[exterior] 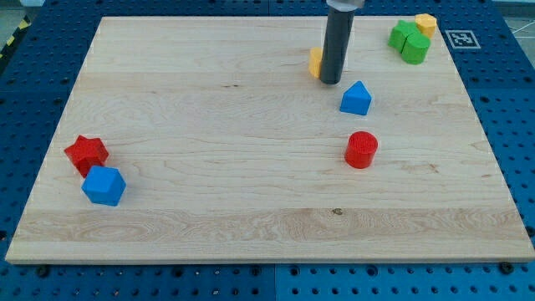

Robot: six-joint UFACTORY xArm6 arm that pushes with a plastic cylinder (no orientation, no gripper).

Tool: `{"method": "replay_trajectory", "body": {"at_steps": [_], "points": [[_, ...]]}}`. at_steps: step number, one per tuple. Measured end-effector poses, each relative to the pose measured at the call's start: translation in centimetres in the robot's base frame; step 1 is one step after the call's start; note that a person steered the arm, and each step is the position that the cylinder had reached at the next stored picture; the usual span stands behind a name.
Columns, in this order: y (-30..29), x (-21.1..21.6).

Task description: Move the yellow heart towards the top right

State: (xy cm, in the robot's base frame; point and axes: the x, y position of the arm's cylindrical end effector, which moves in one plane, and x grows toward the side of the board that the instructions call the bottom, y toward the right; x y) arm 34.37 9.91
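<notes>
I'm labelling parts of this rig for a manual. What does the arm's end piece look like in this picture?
Only the rod shows: a straight, smooth, dark grey cylinder entering from the view's top, slightly glossy, with a wider light grey collar at the upper edge. No cables, markings or sleeves are visible. My tip is a plain flat end beside the yellow heart, which it partly hides. The arm itself is out of frame.

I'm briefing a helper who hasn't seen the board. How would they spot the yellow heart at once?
Start at the wooden board and go to its top edge, right of centre, where the dark rod comes down. The yellow heart peeks out just left of my tip, mostly hidden. The other yellow block sits far right by the green blocks.
</notes>
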Motion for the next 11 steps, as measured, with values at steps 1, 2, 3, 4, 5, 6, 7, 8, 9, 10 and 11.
{"method": "replay_trajectory", "body": {"at_steps": [1,2,3,4,5,6,7,8,9,10,11], "points": [[0.2,0.2],[-2.8,3.0],[-6.2,3.6],[-6.9,1.9],[-6.8,1.6],[-5.3,1.1],[-3.4,0.5],[-2.0,0.2],[-1.2,0.1],[0.0,0.4],[-3.3,2.1]]}}
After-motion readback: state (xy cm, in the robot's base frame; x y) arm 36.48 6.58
